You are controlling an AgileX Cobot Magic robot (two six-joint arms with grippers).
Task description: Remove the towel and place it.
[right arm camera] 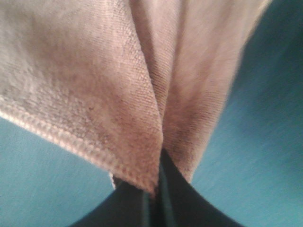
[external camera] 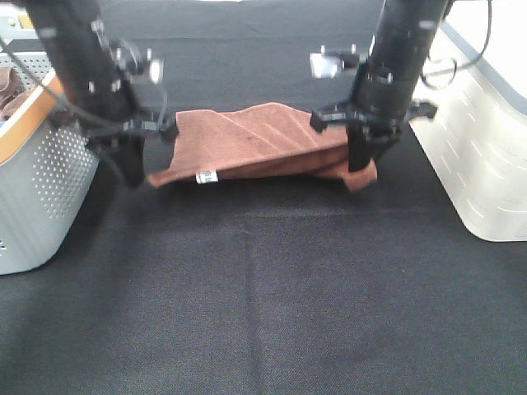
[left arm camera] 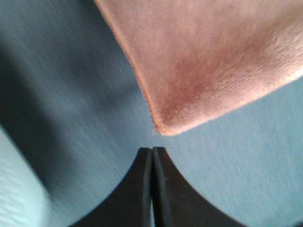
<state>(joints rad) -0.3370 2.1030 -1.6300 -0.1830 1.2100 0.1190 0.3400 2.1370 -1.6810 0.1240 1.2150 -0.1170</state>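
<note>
A brown towel (external camera: 255,140) with a small white label (external camera: 207,176) lies rumpled on the black table cloth between my two arms. My left gripper (external camera: 134,177) stands at the towel's left corner. In the left wrist view its jaws (left arm camera: 152,150) are pressed together with nothing between them, and the towel's corner (left arm camera: 213,61) lies just ahead of the tips, apart from them. My right gripper (external camera: 360,164) is at the towel's right end. In the right wrist view it (right arm camera: 156,187) is shut on a pinched fold of the towel (right arm camera: 94,85).
A grey perforated basket with an orange rim (external camera: 41,181) stands at the left edge, with brown cloth inside. A white basket (external camera: 486,156) stands at the right edge. The black cloth (external camera: 263,313) covers the table's front.
</note>
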